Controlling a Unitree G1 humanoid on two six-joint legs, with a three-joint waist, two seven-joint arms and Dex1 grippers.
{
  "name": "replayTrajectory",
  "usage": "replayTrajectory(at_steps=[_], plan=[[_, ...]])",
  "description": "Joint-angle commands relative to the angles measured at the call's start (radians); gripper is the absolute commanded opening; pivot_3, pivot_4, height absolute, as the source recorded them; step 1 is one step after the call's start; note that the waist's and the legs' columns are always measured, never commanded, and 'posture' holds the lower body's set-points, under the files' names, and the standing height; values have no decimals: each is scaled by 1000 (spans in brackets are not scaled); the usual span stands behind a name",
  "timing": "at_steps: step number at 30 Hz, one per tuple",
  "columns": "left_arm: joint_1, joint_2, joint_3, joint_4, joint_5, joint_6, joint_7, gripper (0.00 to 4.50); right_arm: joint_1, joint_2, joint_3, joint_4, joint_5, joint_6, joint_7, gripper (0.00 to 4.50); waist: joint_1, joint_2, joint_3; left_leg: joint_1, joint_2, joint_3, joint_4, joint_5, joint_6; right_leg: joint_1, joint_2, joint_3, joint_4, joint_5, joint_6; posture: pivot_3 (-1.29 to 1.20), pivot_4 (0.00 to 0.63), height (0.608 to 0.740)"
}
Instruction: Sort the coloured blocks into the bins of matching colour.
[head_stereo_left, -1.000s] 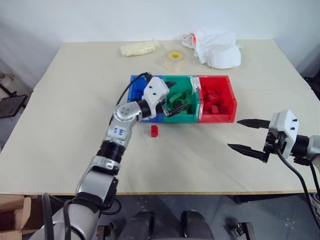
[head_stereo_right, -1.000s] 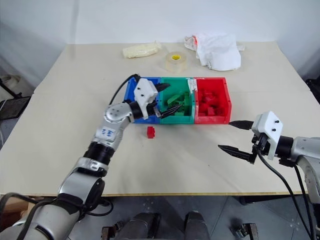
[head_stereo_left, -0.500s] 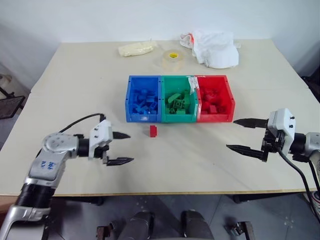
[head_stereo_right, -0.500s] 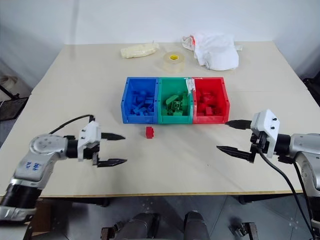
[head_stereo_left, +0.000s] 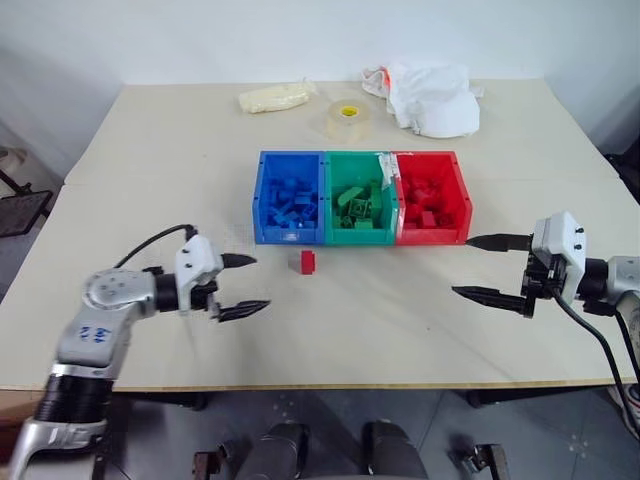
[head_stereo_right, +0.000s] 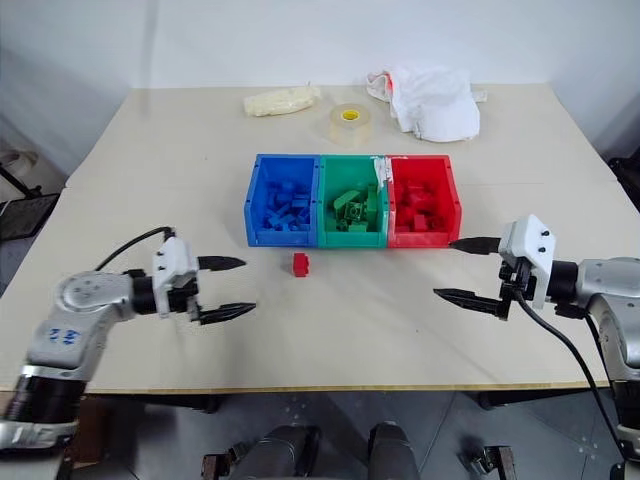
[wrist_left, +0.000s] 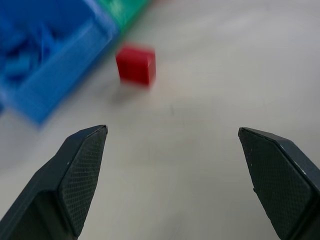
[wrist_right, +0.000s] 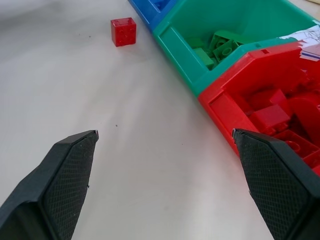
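One loose red block (head_stereo_left: 308, 261) lies on the table just in front of the blue bin (head_stereo_left: 262, 213). Beside that bin stand the green bin (head_stereo_left: 356, 238) and the red bin (head_stereo_left: 459, 200), joined in a row, each holding several blocks of its own colour. My left gripper (head_stereo_left: 243, 284) hovers open to the left of the red block (wrist_left: 135, 65), pointing toward it, with nothing between its fingers. At the table's right, my right gripper (head_stereo_left: 485, 267) is open and empty, in front of the red bin (wrist_right: 270, 65).
At the back of the table lie a clear tape roll (head_stereo_left: 346, 117) with a yellow core, a white cloth bundle (head_stereo_left: 432, 98) and a pale yellowish packet (head_stereo_left: 274, 97). The table's front edge runs just below both grippers.
My left gripper has pulled out from over the green bin, swung left and down toward the table's front, and now sits beside the red block. The right gripper has stayed in place.
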Motion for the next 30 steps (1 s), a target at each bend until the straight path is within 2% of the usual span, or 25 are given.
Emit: replayTrajectory(at_steps=[1,4,11,21,24,30], plan=[[-48,-60,-48,36,80,-57,101,4463,7,-4,-24,-31,9,-7,-9,4500,3,0,0,0,0,0,0,0,0,0,0,0,0,0,0,0,150,740],[-90,-122,-97,113,131,-93,147,4463,32,-9,-41,-46,12,-5,-17,4500,3,0,0,0,0,1,0,0,0,-1,0,0,1,0,0,0,150,740],[-183,-200,-134,276,194,-176,199,4463,77,-11,-71,-84,23,2,-44,4500,8,0,0,0,0,1,0,0,0,-1,1,0,1,0,0,0,150,740],[-245,-244,-168,353,204,-185,174,4463,116,-2,-88,-124,30,14,-80,4500,12,0,0,0,-1,1,1,0,0,-1,2,0,2,0,0,0,150,740],[-248,-248,-176,344,207,-177,164,3848,122,-2,-91,-131,31,17,-86,4500,12,0,0,0,-1,1,1,0,0,-1,2,0,2,0,0,0,150,740],[-255,-239,-178,296,165,-171,88,1944,135,-5,-98,-141,36,18,-98,4500,11,0,0,0,-1,1,1,0,0,-1,2,0,2,0,0,0,150,740]])
